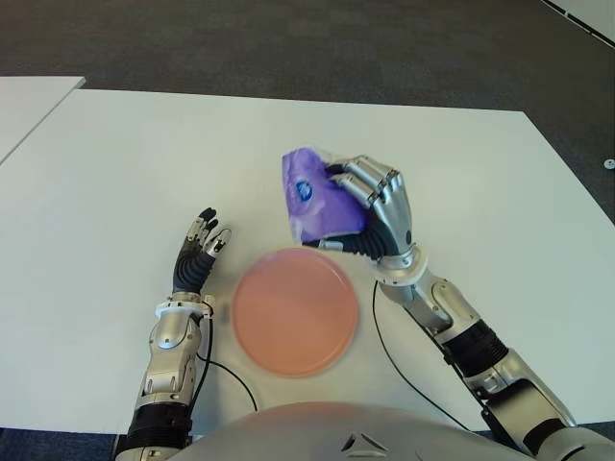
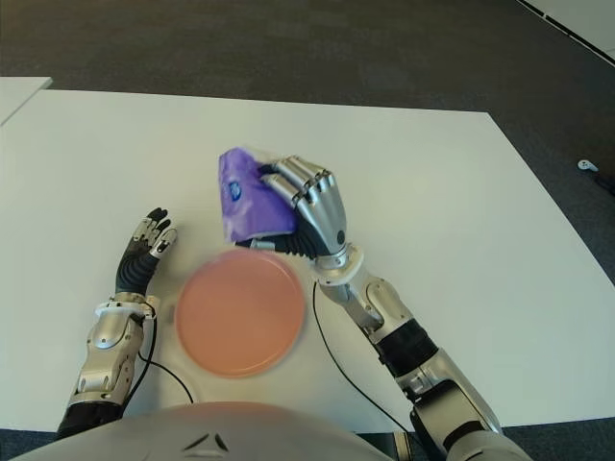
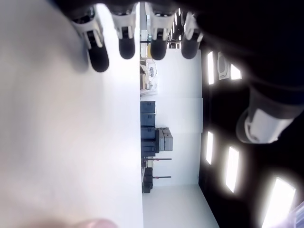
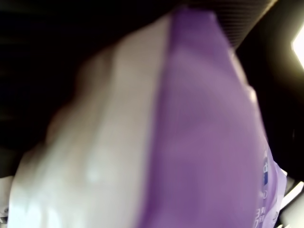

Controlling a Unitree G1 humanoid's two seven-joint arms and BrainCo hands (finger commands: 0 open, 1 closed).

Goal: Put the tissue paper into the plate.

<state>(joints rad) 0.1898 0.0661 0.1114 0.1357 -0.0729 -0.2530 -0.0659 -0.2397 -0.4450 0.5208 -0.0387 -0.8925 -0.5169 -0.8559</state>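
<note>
My right hand [image 1: 370,206] is shut on a purple pack of tissue paper [image 1: 312,197], holding it in the air just beyond the far right rim of the plate. The pack fills the right wrist view as a purple surface [image 4: 209,133]. The round pink plate [image 1: 294,309] lies flat on the white table [image 1: 115,173], close to my body, with nothing in it. My left hand [image 1: 200,248] shows to the left of the plate, fingers stretched out and holding nothing; its fingertips [image 3: 127,45] show spread in the left wrist view.
A black cable [image 1: 223,370] runs on the table between my left forearm and the plate. A second white table edge [image 1: 29,106] shows at the far left. Dark carpet [image 1: 288,48] lies beyond the table's far edge.
</note>
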